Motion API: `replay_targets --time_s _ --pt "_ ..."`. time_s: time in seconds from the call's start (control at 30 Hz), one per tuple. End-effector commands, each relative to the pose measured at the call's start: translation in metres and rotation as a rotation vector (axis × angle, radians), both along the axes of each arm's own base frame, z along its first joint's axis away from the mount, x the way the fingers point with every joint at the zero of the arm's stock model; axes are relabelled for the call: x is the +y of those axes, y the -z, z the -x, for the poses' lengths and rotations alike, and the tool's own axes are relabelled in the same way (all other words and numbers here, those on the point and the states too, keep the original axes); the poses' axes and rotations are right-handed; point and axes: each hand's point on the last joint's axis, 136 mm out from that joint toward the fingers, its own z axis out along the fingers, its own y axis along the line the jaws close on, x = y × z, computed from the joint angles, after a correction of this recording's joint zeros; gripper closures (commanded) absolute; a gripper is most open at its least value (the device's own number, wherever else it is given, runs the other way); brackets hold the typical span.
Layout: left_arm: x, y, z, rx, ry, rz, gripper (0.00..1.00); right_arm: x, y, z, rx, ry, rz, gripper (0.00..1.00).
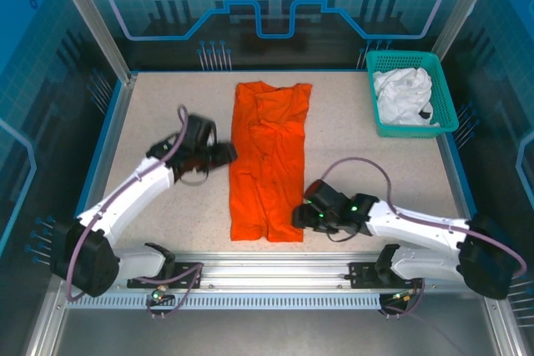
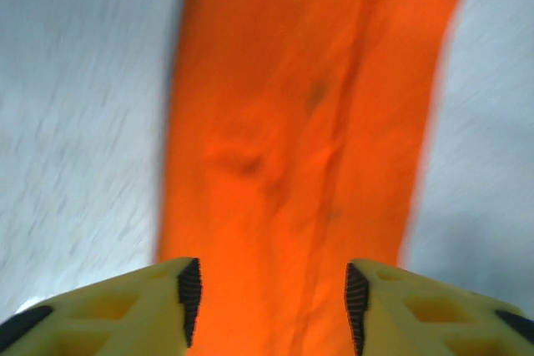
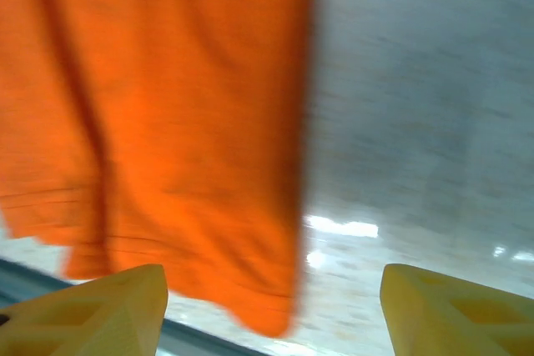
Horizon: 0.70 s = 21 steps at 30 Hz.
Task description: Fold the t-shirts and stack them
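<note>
Orange t-shirt [image 1: 269, 160] flat on the middle of the table [image 1: 158, 114], drawn into a long narrow strip running far to near, collar end far, hem close to the table's near edge. White t-shirt [image 1: 403, 96] crumpled in the teal basket [image 1: 445, 97] at the far right corner, well apart from the orange one. Small dark mark at its near right side, too small to read as writing.

Left end effector [image 1: 225, 154] just beside the strip's left edge, about midway along it, pointed right. Contact with the cloth impossible to judge from above. From the left wrist: yellow fingers [image 2: 125, 310] with black ribbed pads standing apart, open, nothing between them. Orange cloth beyond the gap, speckled table on either side, all smeared by blur. Both fingers cut off by the bottom edge.

Right end effector [image 1: 299, 216] just beside the strip's near right corner, pointed left. From the right wrist: two yellow fingers [image 3: 100, 306] spread wide, holding nothing, just their tips in frame. Hem corner of the orange cloth lying toward the left finger, bare glossy table ahead of the right one. Touching or just clear of the cloth: cannot tell, too blurred.

Layered folds and a long crease down the strip plain from the top camera, reduced to vague shadows in both wrist views.
</note>
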Motion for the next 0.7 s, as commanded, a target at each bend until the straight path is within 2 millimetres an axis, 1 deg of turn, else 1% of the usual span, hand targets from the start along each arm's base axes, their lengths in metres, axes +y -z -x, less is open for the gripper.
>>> replay_targets --time_s 0.0,0.07,0.1,0.2,0.3,0.4,0.43,0.53,0.6,0.67 --pt "-0.001 0.019 0.061 0.099 -0.003 0.07 0.55 -0.011 0.001 0.011 0.05 -0.031 -0.063 0.32" --pt "-0.001 0.033 0.091 0.154 0.014 0.086 0.57 -0.014 0.002 0.014 0.073 -0.06 -0.078 0.34" --pt "-0.001 0.037 0.104 0.18 0.02 0.091 0.58 -0.012 0.001 0.017 0.086 -0.085 -0.087 0.35" --pt "-0.006 0.052 0.132 0.237 0.041 0.118 0.59 -0.003 0.001 0.023 0.121 -0.133 -0.106 0.4" --pt "-0.015 0.069 0.151 0.291 0.059 0.153 0.62 0.004 0.002 0.025 0.126 -0.139 -0.121 0.44" --pt "-0.026 0.086 0.161 0.333 0.08 0.186 0.64 0.011 0.005 0.027 0.134 -0.141 -0.122 0.44" --pt "-0.026 0.087 0.162 0.335 0.086 0.179 0.64 0.014 0.006 0.028 0.135 -0.15 -0.12 0.45" --pt "-0.025 0.087 0.16 0.321 0.099 0.148 0.63 0.023 0.007 0.029 0.138 -0.176 -0.104 0.45" --pt "-0.025 0.094 0.159 0.336 0.1 0.126 0.63 0.023 0.013 0.029 0.158 -0.173 -0.073 0.45" --pt "-0.03 0.101 0.16 0.363 0.109 0.136 0.64 0.022 0.018 0.027 0.164 -0.161 -0.054 0.46"
